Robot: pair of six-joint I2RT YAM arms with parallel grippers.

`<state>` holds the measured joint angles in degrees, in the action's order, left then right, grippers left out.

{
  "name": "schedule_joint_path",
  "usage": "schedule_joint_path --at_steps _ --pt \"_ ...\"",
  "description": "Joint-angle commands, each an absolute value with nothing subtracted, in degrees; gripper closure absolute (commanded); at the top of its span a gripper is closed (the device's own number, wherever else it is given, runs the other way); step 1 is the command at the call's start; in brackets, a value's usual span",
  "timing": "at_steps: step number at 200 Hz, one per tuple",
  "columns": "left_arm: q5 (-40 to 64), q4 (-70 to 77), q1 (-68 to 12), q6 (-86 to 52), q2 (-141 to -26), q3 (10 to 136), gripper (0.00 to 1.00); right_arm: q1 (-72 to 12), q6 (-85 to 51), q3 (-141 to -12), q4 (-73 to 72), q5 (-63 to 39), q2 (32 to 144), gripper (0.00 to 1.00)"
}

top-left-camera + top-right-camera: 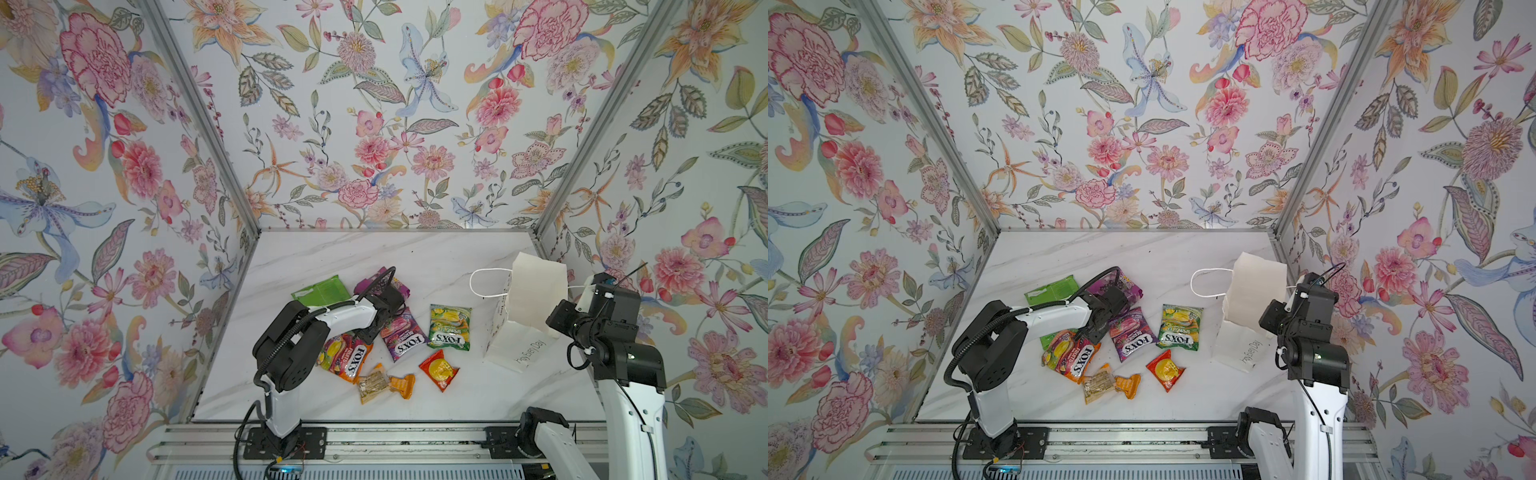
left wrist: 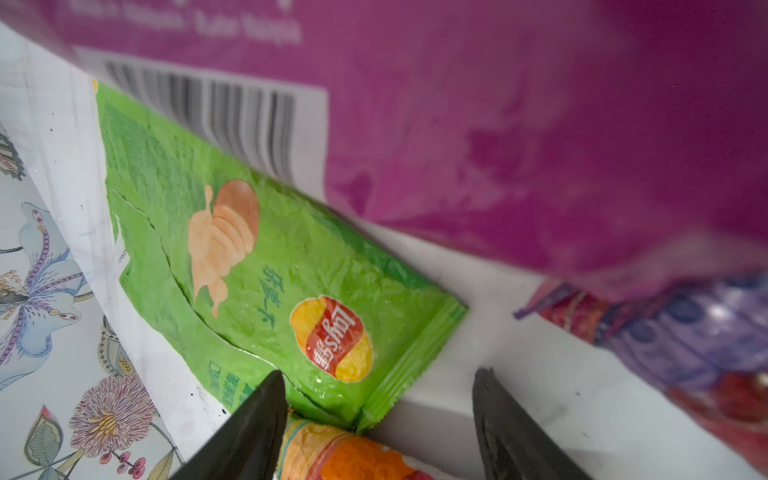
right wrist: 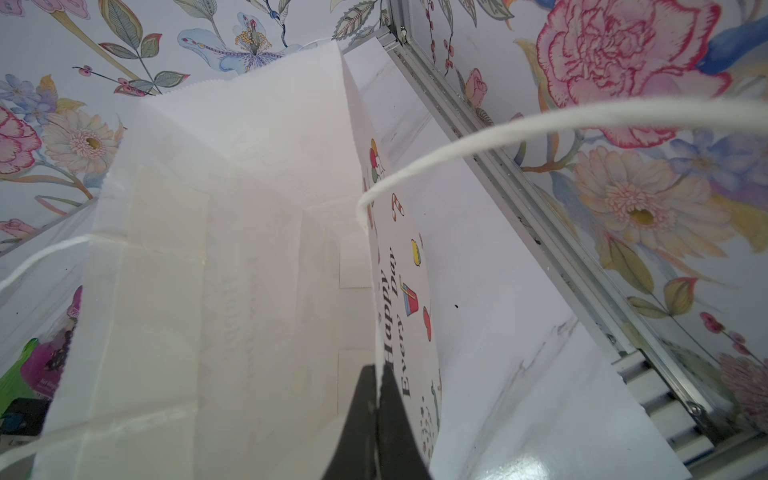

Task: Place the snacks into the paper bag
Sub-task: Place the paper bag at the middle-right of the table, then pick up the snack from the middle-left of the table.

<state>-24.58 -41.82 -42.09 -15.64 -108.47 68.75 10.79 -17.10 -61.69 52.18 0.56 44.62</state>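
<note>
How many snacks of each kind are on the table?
FOX'S candy bags, orange, purple, green: 3
Orange-wrapped bars: 2
Green Lay's chips bag: 1
Purple grape pack: 1
Red-orange sachet: 1
Total: 8

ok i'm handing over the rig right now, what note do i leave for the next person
Left gripper: open, low over the green chips bag and orange FOX'S bag, holding nothing.
Right gripper: shut on the paper bag rim, holding it open.
Done: nothing bagged; bag looks empty.
To do: all packets on the table, including purple grape pack, purple FOX'S bag, green FOX'S bag, red-orange sachet, orange-wrapped bars.
</note>
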Motion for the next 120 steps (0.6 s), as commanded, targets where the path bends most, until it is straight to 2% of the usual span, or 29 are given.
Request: schedule_joint_path --at_steps 1,32,60,77,120 --pt "-27.6 -45.4 -42.0 -16.7 -112.4 70.0 0.34 10.5 -16.8 -61.3 51.4 0.0 44.4 1.0" --pt "-24.9 -43.7 -38.8 -19.1 -113.8 68.4 0.48 10.4 -16.6 -60.9 51.3 0.0 43.9 1.0" --pt "-18.0 -39.0 -36.2 -20.5 -113.6 66.1 0.62 10.2 -16.6 -60.8 51.2 -0.3 43.7 1.0" --pt "-15.3 -36.4 -35.4 -21.2 -114.6 65.3 0.67 10.2 -16.6 -61.0 51.2 -0.5 43.7 1.0" --pt "-13.6 -32.0 -33.7 -23.3 -115.4 63.8 0.86 10.1 -16.5 -61.0 51.0 -1.4 43.6 1.0"
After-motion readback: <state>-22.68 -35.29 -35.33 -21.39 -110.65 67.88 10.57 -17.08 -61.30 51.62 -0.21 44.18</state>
